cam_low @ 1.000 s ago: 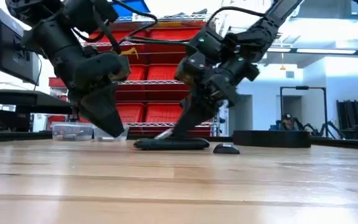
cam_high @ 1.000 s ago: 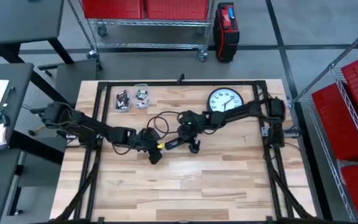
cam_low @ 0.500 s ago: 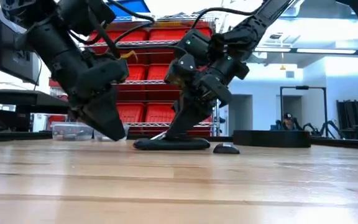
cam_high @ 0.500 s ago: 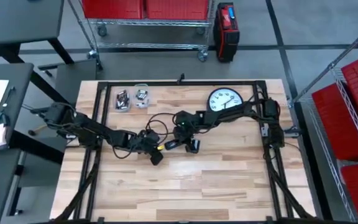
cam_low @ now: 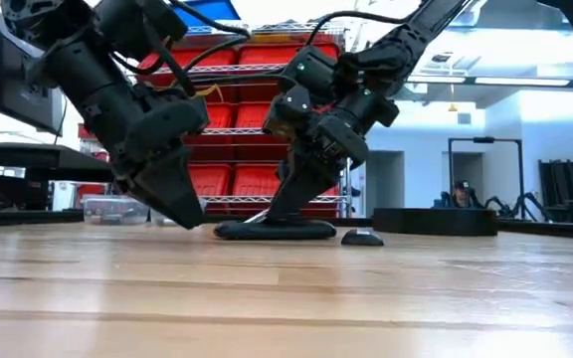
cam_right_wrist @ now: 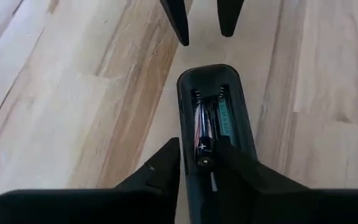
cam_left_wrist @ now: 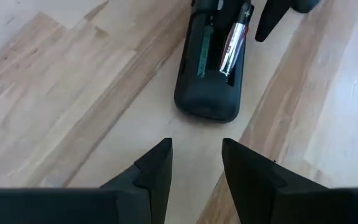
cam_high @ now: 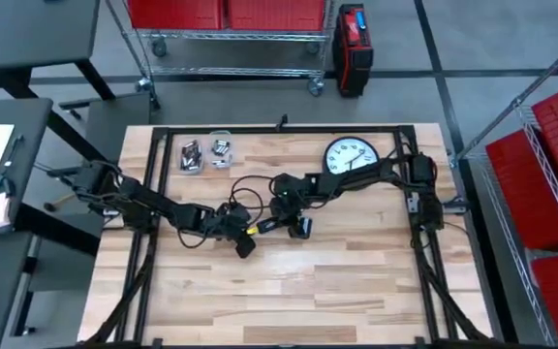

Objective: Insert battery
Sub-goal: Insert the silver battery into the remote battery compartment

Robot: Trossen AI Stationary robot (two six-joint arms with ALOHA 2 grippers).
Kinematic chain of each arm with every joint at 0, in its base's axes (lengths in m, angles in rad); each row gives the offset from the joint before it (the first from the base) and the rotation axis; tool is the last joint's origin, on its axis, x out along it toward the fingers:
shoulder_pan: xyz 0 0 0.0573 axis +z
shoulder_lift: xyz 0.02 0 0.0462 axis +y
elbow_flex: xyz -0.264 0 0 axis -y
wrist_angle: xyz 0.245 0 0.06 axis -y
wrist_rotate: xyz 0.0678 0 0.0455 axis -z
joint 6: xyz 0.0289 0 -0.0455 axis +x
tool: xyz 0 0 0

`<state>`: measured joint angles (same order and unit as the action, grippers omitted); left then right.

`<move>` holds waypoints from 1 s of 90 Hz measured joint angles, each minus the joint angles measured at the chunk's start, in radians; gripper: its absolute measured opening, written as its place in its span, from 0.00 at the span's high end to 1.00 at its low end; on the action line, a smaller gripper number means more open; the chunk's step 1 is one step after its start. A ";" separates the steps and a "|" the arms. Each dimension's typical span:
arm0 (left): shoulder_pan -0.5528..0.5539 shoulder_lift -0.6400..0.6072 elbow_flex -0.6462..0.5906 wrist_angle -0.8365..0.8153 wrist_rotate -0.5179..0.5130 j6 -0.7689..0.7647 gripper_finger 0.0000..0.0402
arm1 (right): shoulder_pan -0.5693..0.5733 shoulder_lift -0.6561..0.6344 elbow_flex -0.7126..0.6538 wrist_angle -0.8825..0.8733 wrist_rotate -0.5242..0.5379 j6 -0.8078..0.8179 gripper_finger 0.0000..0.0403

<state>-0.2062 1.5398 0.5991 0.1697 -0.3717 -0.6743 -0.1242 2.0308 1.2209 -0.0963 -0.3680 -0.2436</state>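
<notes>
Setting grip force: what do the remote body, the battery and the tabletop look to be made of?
Remote: looks like black moulded plastic, matte with a soft sheen at its rounded end. Battery: probably a metal cell in a glossy silver and red wrap that catches a bright highlight. Tabletop: wood, butcher-block style, with visible grain and joined strips; smooth, likely sealed. The right gripper is at the battery's end.

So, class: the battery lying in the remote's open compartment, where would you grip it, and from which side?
Judging by its pose, grip the battery across its round body, coming down from above: the remote lies flat, compartment facing up, walls close alongside.
</notes>
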 joint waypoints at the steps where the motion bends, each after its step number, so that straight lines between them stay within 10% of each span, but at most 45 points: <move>1: 0.000 0.000 0.000 0.000 0.000 0.000 0.70 | 0.000 -0.001 0.000 0.000 0.000 0.000 0.78; 67: 0.000 0.000 0.005 -0.006 0.003 0.001 0.70 | -0.023 -0.027 0.220 -0.306 0.003 0.024 0.74; 90: 0.013 -0.001 0.035 -0.006 0.003 0.082 0.70 | -0.156 -0.108 0.136 -0.414 -0.077 0.233 0.89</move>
<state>-0.1937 1.5387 0.6341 0.1638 -0.3683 -0.5924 -0.2803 1.9232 1.3568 -0.5104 -0.4449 -0.0106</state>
